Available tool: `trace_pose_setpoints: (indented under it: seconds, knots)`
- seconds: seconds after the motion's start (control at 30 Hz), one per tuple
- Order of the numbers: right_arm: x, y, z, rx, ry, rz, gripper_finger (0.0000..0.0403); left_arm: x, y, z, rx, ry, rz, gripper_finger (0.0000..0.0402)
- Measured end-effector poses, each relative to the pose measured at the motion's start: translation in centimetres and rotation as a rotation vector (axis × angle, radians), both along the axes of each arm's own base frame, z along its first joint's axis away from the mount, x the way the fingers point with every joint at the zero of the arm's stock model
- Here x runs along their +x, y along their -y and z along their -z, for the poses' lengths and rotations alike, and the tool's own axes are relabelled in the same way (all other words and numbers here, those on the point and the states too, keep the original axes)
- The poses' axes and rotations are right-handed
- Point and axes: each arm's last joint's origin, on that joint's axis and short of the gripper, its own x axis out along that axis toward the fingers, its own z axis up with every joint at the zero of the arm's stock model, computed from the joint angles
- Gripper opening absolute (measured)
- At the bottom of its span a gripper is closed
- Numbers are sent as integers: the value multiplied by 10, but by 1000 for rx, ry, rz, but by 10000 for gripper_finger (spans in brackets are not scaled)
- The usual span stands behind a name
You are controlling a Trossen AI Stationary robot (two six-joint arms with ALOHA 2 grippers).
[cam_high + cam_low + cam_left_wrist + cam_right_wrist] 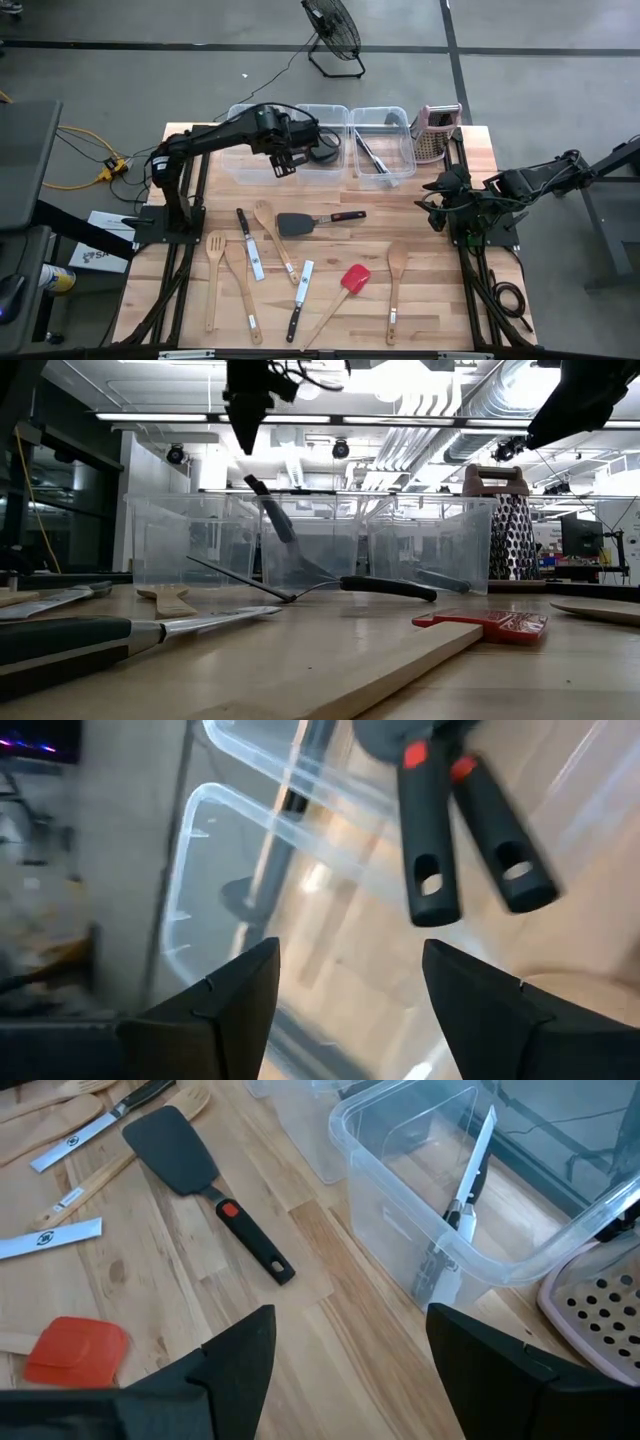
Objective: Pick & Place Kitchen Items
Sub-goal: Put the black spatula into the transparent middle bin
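On the table, bin (322, 150) holds turners (470, 820) under left gripper (283, 162)

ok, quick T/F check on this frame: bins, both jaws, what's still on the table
1. The left gripper hangs over the clear bins, jaws open and empty. True.
2. The red-headed spatula is already in a bin. False: it lies on the table, near the front.
3. The right gripper holds a knife. False: its jaws are open and empty, at the table's right edge.
4. The box grater stands beside the rightmost bin. True.
5. A black turner lies on the table in front of the bins. True.
6. All three bins are empty. False: the middle bin holds black-handled utensils and the rightmost one has utensils too.
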Motion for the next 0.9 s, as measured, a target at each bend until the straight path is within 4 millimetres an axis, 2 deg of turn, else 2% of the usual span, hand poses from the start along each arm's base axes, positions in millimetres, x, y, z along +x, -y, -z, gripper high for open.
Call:
trace_pose_setpoints:
  seconds: [0.23,0.37,0.47,0.73,0.9]
  knots:
    - [1,0,-1,7,9,-3,251,-18,10,-28,-170,209,-38,240]
    - [1,-1,0,10,8,-6,251,-15,19,-30,-261,264,4,241]
    - [1,-1,0,17,6,-11,251,-11,34,-29,-280,252,57,241]
    - [1,-2,0,54,-5,-35,251,3,82,0,-281,211,89,241]
    - [1,-2,0,55,-5,-35,251,7,108,34,-303,208,-41,241]
